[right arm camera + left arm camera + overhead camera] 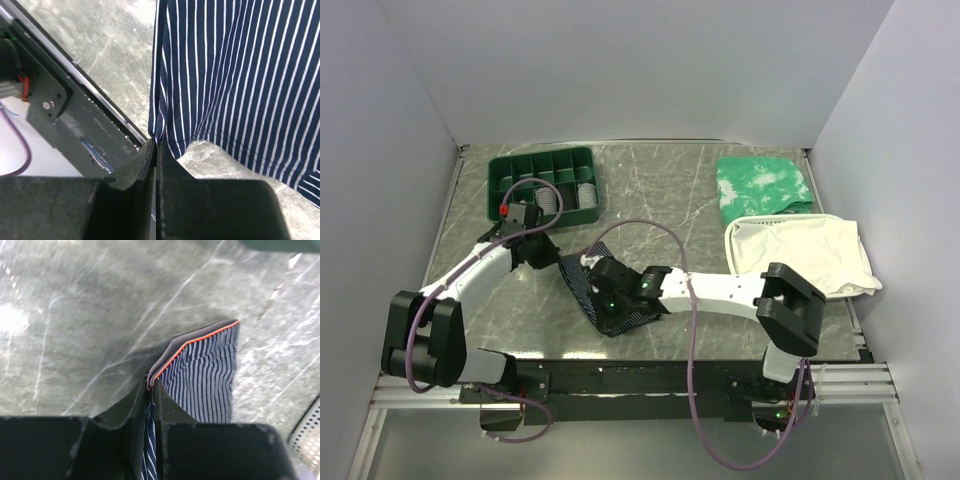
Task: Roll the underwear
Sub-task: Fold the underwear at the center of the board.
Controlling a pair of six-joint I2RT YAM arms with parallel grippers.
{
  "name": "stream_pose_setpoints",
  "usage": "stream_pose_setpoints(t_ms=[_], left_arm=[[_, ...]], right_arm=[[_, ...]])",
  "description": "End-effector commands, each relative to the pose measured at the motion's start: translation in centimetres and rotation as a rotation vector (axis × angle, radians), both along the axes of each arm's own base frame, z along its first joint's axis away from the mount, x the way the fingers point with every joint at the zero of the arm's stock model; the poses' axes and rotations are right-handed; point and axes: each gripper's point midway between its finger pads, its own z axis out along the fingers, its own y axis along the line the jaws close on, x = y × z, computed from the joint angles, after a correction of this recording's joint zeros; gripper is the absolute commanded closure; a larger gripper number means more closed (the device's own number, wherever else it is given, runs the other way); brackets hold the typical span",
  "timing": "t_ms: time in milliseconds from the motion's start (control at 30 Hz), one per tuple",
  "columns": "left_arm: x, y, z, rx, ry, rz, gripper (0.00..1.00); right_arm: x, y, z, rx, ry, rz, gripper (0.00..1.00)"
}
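The underwear point(590, 290) is a dark navy pinstriped garment held stretched just above the marble table point(670, 190) at front centre. My left gripper point(548, 255) is shut on its far-left corner, where a grey waistband with an orange edge shows in the left wrist view point(200, 340); the jaws pinch the fabric point(150, 386). My right gripper point(603, 300) is shut on the near edge of the underwear point(235, 75), pinching it at the jaw tips point(156, 142), close to the table's front edge.
A green compartment tray point(545, 183) stands at the back left. A green-and-white mottled cloth point(762, 183) lies at the back right, with a white mesh basket holding a white cloth point(800, 255) in front of it. The table's black front rail point(75, 107) is just beside my right gripper.
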Motion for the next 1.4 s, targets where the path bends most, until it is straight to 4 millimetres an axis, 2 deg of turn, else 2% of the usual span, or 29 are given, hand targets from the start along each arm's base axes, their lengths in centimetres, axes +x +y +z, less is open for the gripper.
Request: stream_pose_setpoints(t_ms=[0,233,300,567,733,867,1100,1367], left_arm=[[2.2,-0.5,2.0,-0.013,-0.041,-0.006,0.99],[3.6,-1.1,2.2,0.014,-0.018,-0.034,0.99],[3.7,-1.7,1.8,0.027,-0.001,-0.046,0.99],[5.3,-4.8,2.4,0.029,0.005,-0.099,0.99],[6.7,-5.6,2.9,0.06,-0.002,-0.1,0.99],[7.1,-7.0,2.2,0.071,0.019,-0.132,0.99],[8.2,-9.7,2.3,0.081,0.017,-0.18,0.99],[8.9,-11.6,1.8,0.092,0.025,-0.212,0.99]], right_arm=[[0.1,1.0,3.5,0.172,0.03,0.0,1.0],[1.6,0.2,3.9,0.264,0.058,-0.051,1.0],[1.7,-0.2,3.8,0.273,0.069,-0.062,1.0],[2.8,-1.7,2.9,0.305,0.087,-0.127,1.0],[3.7,-2.8,2.4,0.319,0.087,-0.183,1.0],[3.7,-4.2,1.5,0.311,0.097,-0.237,1.0],[4.2,-5.3,1.2,0.35,0.093,-0.325,1.0],[4.7,-6.8,0.0,0.333,0.1,-0.414,1.0]])
